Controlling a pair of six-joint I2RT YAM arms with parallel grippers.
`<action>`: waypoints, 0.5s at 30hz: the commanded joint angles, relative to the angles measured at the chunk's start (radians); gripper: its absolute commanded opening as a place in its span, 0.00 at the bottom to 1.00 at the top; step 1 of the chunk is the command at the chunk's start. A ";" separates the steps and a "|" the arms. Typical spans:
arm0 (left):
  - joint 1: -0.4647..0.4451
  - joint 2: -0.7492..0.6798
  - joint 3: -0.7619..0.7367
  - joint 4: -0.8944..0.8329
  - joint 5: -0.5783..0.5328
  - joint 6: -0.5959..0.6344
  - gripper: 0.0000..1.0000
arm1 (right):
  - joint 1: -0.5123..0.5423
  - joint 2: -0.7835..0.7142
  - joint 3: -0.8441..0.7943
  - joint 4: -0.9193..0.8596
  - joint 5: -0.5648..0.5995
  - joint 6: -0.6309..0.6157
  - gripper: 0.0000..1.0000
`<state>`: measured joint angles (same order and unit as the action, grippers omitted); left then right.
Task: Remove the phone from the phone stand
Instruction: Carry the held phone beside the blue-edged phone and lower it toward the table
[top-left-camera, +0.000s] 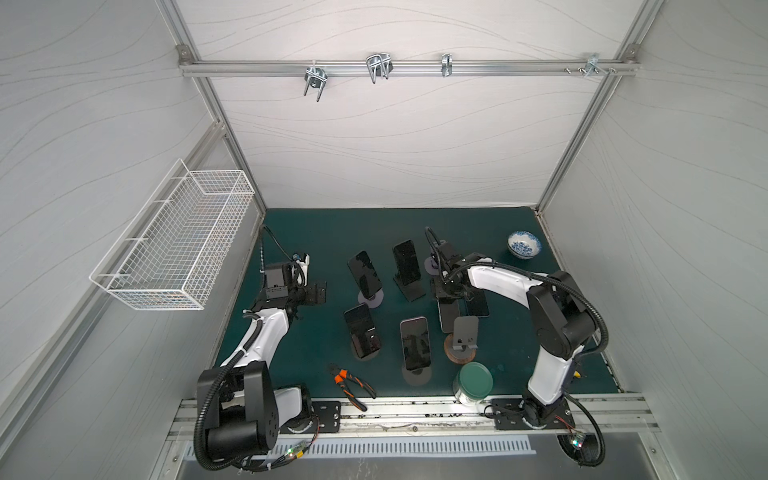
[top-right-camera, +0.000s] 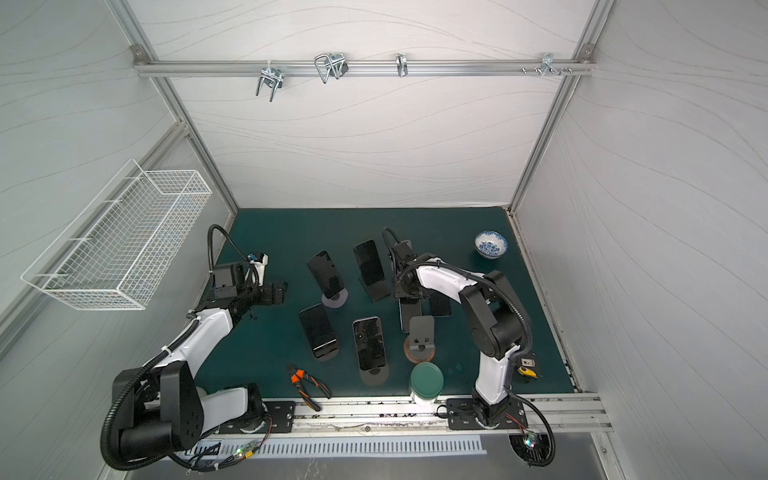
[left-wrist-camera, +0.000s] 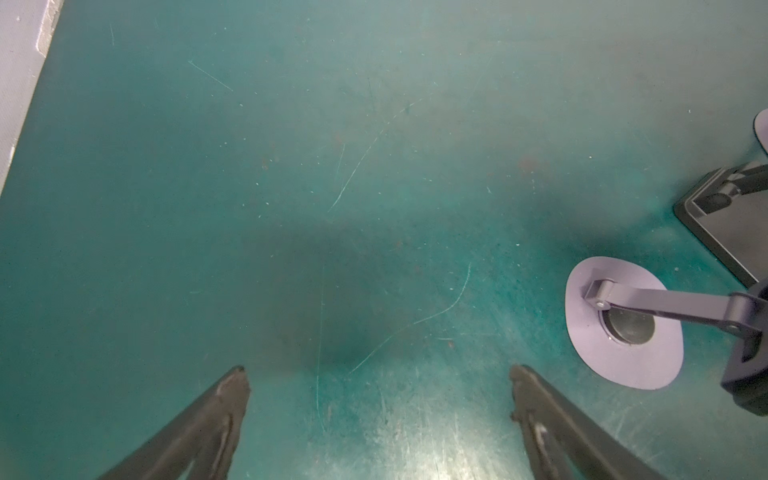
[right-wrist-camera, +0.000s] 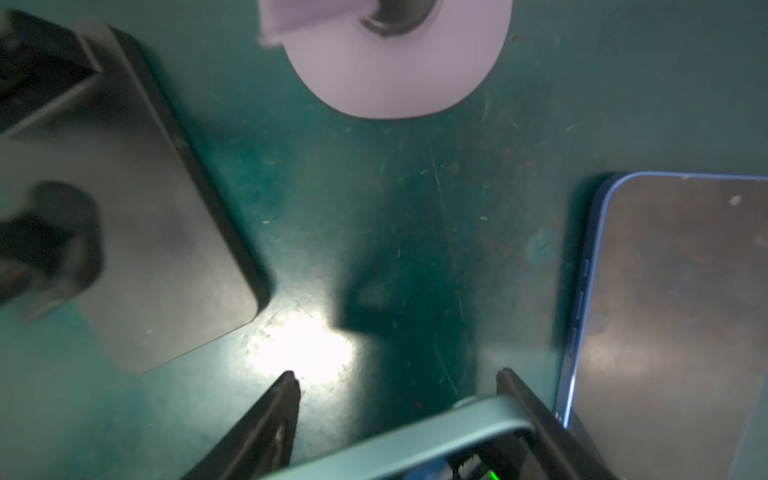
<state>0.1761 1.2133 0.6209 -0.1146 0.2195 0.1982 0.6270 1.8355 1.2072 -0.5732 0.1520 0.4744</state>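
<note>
My right gripper (right-wrist-camera: 397, 374) is shut on a grey-green edged phone (right-wrist-camera: 415, 444) that spans the gap between its fingers, low over the green mat. In both top views this phone (top-left-camera: 449, 316) (top-right-camera: 409, 318) runs from the right gripper (top-left-camera: 446, 291) toward an empty phone stand (top-left-camera: 462, 334) on a round wooden base. A blue-edged phone (right-wrist-camera: 673, 324) (top-left-camera: 477, 303) lies flat beside it. Several other phones lean on stands, such as one (top-left-camera: 365, 274) and another (top-left-camera: 407, 264). My left gripper (left-wrist-camera: 378, 374) (top-left-camera: 316, 293) hangs open over bare mat.
An empty purple stand base (right-wrist-camera: 399, 62) and a black stand base (right-wrist-camera: 137, 232) lie just ahead of the right gripper. Orange-handled pliers (top-left-camera: 351, 384) and a green-lidded jar (top-left-camera: 473, 382) sit near the front rail. A blue-white bowl (top-left-camera: 524, 244) stands at the back right, a wire basket (top-left-camera: 174, 241) on the left wall.
</note>
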 joint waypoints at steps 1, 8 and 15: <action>0.003 -0.012 0.022 0.026 0.003 0.006 1.00 | -0.002 0.042 0.018 -0.059 -0.031 0.006 0.59; 0.003 -0.015 0.021 0.026 0.005 0.008 1.00 | -0.009 0.073 0.032 -0.057 -0.025 0.009 0.60; 0.003 -0.015 0.020 0.027 0.005 0.008 1.00 | -0.029 0.108 0.045 -0.040 -0.039 0.008 0.61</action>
<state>0.1761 1.2125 0.6209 -0.1150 0.2195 0.1982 0.6121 1.9007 1.2423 -0.6014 0.1371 0.4747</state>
